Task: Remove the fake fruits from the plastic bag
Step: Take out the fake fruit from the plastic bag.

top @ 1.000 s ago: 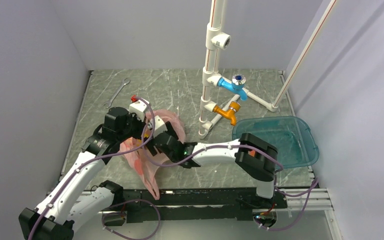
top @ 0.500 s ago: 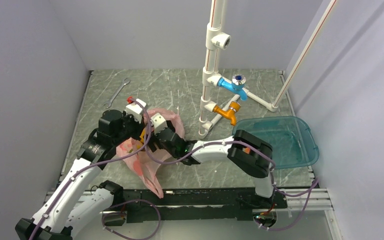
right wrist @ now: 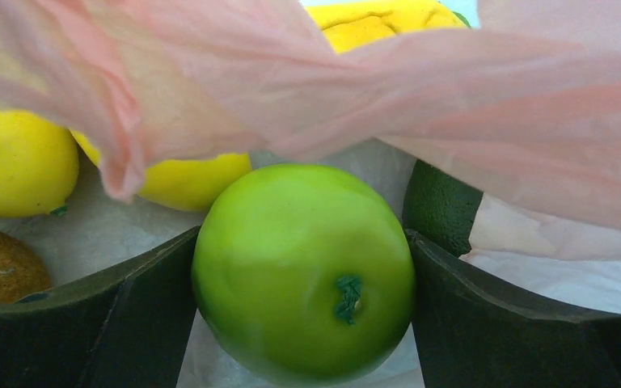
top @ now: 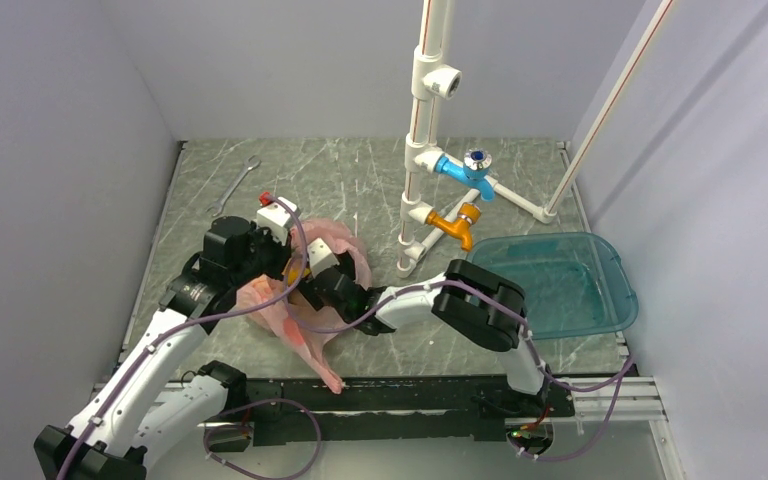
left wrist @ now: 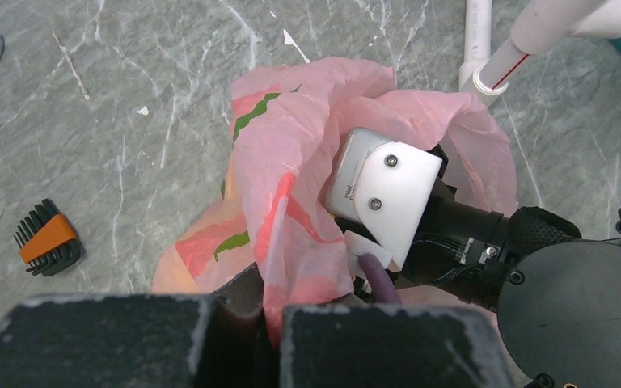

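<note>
We find the right gripper (right wrist: 302, 242) inside the plastic bag (left wrist: 307, 145), jaws apart, the green apple (right wrist: 291, 315) directly between them; the left gripper (left wrist: 268, 323) clamps the bag's edge.

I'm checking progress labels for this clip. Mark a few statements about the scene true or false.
1. The left claw pinches the pink bag. True.
2. The green apple lies on the bare table. False: it is inside the bag, between the fingers of the right claw.
3. Fruit sits in the teal tub. False: none shows there.
4. A wrench lies on the table, apart from the bag. True.
</note>
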`<state>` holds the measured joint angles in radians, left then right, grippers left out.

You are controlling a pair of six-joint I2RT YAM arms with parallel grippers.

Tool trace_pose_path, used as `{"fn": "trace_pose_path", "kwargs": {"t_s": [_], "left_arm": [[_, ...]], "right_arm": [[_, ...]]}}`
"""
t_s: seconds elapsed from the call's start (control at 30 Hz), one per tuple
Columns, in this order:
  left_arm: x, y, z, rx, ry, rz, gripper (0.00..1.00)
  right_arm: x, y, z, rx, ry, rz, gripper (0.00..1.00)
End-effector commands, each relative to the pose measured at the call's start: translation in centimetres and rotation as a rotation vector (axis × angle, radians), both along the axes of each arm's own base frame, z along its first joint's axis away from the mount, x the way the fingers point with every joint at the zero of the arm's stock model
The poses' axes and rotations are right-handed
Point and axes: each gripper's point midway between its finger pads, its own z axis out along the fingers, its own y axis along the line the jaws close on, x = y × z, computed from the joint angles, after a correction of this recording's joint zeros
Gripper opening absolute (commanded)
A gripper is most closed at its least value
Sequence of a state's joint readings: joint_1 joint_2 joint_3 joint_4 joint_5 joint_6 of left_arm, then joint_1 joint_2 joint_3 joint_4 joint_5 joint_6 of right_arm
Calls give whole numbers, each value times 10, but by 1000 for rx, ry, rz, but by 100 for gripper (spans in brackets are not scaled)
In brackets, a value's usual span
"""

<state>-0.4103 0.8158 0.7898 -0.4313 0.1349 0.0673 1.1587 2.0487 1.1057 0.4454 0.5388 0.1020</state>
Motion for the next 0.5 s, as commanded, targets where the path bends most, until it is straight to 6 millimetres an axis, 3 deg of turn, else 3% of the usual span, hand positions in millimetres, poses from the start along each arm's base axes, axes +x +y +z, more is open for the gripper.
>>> {"fn": "trace_pose_path", "kwargs": {"t_s": [0.0,0.13,0.3,0.47], "left_arm": [[4,-6,16,-17,-50,-26,0],[5,-5,15,-13,-46,-18,0],[5,-4,13,-7,-43,-13,0],[6,-2,12,0,-35,-5,0]], "right_arm": [[7,3,14,35,-8,-38,80],[0,9,54,109,-40,-2,64],[-17,12,110,241,-46,45,34],[-55,14,148,425,65,186,24]]}}
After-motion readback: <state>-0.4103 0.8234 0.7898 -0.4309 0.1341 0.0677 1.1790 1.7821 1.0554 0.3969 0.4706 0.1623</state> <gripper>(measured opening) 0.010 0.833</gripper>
